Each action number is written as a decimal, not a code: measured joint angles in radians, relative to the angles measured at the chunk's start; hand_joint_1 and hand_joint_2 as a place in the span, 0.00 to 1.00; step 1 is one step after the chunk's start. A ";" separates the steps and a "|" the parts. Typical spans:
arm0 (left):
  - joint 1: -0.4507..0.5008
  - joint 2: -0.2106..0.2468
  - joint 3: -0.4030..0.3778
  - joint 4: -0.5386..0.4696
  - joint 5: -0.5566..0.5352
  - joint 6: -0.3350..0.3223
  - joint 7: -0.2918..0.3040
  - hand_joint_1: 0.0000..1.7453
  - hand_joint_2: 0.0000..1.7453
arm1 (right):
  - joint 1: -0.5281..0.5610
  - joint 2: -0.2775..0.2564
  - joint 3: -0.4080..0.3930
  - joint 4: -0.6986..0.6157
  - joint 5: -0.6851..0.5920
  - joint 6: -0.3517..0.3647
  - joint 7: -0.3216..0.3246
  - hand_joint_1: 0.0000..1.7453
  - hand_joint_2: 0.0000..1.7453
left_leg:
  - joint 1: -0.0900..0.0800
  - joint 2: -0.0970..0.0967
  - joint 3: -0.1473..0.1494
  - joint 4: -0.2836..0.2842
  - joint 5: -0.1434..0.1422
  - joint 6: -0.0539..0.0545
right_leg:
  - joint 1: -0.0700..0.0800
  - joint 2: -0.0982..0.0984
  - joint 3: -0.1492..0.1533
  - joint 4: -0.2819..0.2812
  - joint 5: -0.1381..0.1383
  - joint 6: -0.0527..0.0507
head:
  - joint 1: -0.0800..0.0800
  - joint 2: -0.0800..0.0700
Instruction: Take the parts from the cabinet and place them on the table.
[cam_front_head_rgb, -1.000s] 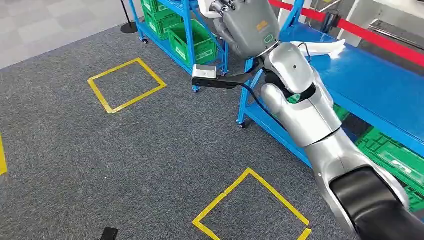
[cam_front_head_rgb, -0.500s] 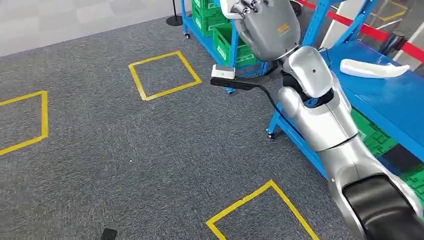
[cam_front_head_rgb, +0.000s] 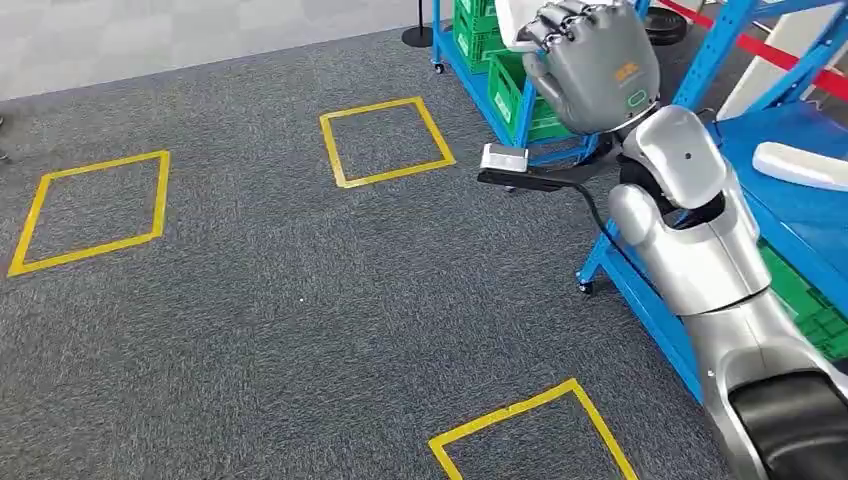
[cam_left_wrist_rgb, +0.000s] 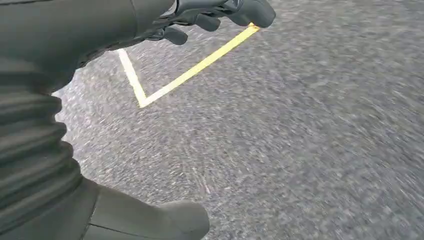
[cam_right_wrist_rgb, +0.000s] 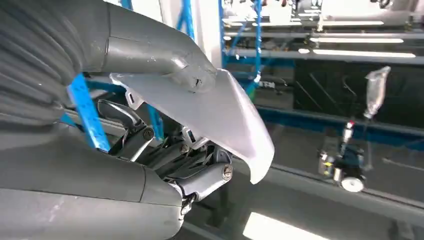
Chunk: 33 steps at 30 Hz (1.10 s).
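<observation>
My right hand (cam_front_head_rgb: 595, 65) is raised high in the head view and grips a white curved part (cam_front_head_rgb: 515, 25), whose edge shows past the fingers. The right wrist view shows the same white part (cam_right_wrist_rgb: 215, 110) close up, clamped between thumb and fingers (cam_right_wrist_rgb: 195, 182). A second white part (cam_front_head_rgb: 800, 165) lies on the blue table (cam_front_head_rgb: 790, 215) at the right. Behind the hand stands the blue cabinet (cam_front_head_rgb: 470, 60) with green crates (cam_front_head_rgb: 520, 95). My left hand (cam_left_wrist_rgb: 165, 220) hangs over the grey carpet, its fingers apart and holding nothing.
Yellow tape squares mark the grey carpet, one (cam_front_head_rgb: 385, 140) in front of the cabinet, one (cam_front_head_rgb: 95, 210) at the left and one (cam_front_head_rgb: 530, 420) near my feet. Green crates (cam_front_head_rgb: 810, 310) sit under the table. A red barrier band (cam_front_head_rgb: 740, 40) runs behind it.
The whole picture has shifted: the camera has swung left, so the squares and cabinet slide right. My right hand stays raised with the white part in it.
</observation>
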 joint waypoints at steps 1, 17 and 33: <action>-0.001 0.003 0.000 0.000 0.000 0.000 0.000 0.00 1.00 | 0.000 -0.012 -0.003 -0.007 -0.001 0.000 -0.002 1.00 1.00 | -0.015 0.035 0.018 -0.027 -0.018 0.010 | 0.009 -0.010 0.000 0.003 -0.005 0.007 | 0.000 0.000; 0.019 0.019 -0.001 0.001 -0.004 -0.018 0.008 0.00 1.00 | 0.008 -0.093 -0.007 -0.035 -0.041 -0.008 -0.016 1.00 1.00 | 0.001 -0.184 -0.002 -0.020 0.006 0.027 | -0.015 0.172 -0.005 0.011 -0.008 0.041 | 0.007 0.000; 0.023 0.011 0.026 0.004 0.073 -0.046 0.011 0.00 1.00 | -0.078 -0.086 0.032 0.002 -0.058 -0.113 0.018 1.00 1.00 | -0.007 0.005 0.012 -0.025 -0.011 0.019 | 0.006 -0.034 0.005 0.002 -0.011 0.018 | 0.001 0.000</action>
